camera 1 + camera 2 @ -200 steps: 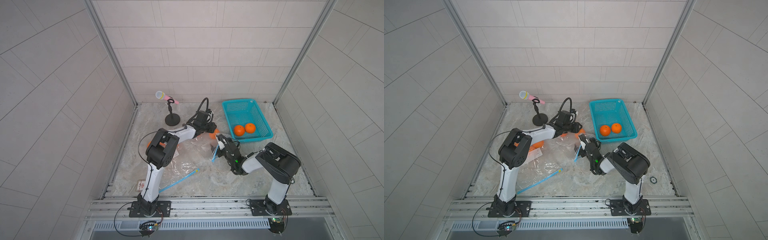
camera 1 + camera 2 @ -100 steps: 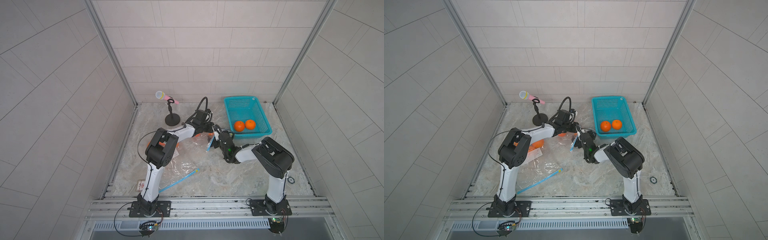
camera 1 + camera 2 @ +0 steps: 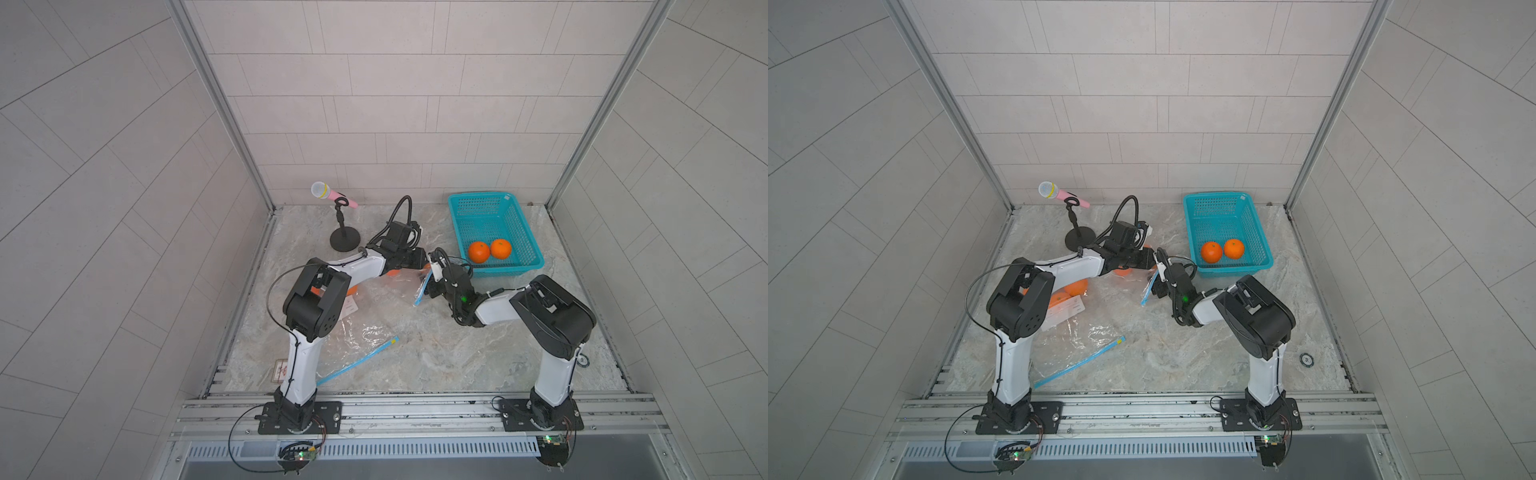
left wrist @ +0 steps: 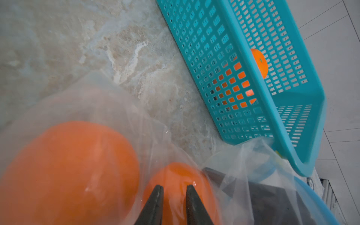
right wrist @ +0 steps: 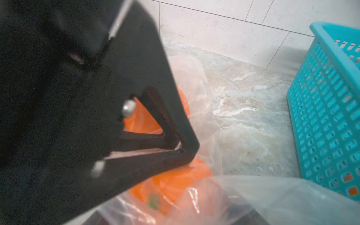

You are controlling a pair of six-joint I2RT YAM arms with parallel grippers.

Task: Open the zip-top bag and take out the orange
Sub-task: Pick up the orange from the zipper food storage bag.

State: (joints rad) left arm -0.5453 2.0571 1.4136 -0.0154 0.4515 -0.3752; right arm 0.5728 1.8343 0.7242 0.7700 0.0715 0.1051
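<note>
A clear zip-top bag [image 3: 395,286] with a blue zip strip [image 3: 422,286] lies mid-table. My left gripper [image 4: 174,190] is shut on a fold of its film; in the right wrist view its fingers [image 5: 155,155] meet at the tips with pale film between them. One orange [image 4: 175,175] sits in the bag just beyond those tips, and a second orange [image 4: 68,171] lies beside it. My right gripper [image 3: 432,272] is at the bag's mouth. Its fingers [image 5: 245,214] show dimly through the film, wide apart, with a green-stemmed orange [image 5: 175,181] just ahead.
A teal basket [image 3: 482,195] holding two oranges [image 3: 478,252] stands just right of both grippers. A microphone on a stand [image 3: 345,239] is at the back. A second clear bag [image 3: 361,332] lies flat in front. More bagged oranges [image 3: 1077,286] lie under the left arm.
My right gripper has moved slightly back and left, still at the bag's mouth beside the left gripper. The left gripper has stayed where it was, still holding the film.
</note>
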